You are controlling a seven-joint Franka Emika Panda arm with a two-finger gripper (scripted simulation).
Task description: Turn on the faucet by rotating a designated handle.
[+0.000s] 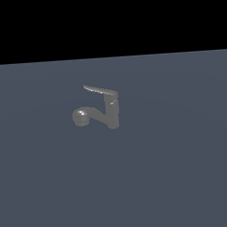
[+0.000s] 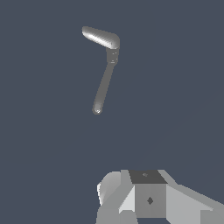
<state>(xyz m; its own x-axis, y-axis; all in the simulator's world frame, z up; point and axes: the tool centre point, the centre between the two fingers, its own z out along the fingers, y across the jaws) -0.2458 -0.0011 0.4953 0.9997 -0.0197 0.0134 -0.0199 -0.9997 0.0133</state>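
Note:
The faucet (image 1: 112,111) is small and dull grey, standing upright on the flat blue-grey surface in the exterior view. Its slanted spout ends in a rounded head (image 1: 80,116) toward the exterior view's left. The handle (image 1: 100,91), a thin lighter blade, sticks out from the top toward the same side. Seen from above in the wrist view, the faucet (image 2: 112,55) shows the handle (image 2: 100,37) and the long spout (image 2: 103,87) spreading apart from the body. Only grey blocky parts of my gripper (image 2: 144,199) show at the picture's edge, well apart from the faucet; its fingers are not distinguishable. The arm is absent from the exterior view.
A plain blue-grey floor (image 1: 177,178) surrounds the faucet on all sides. A black band fills the top of the exterior view.

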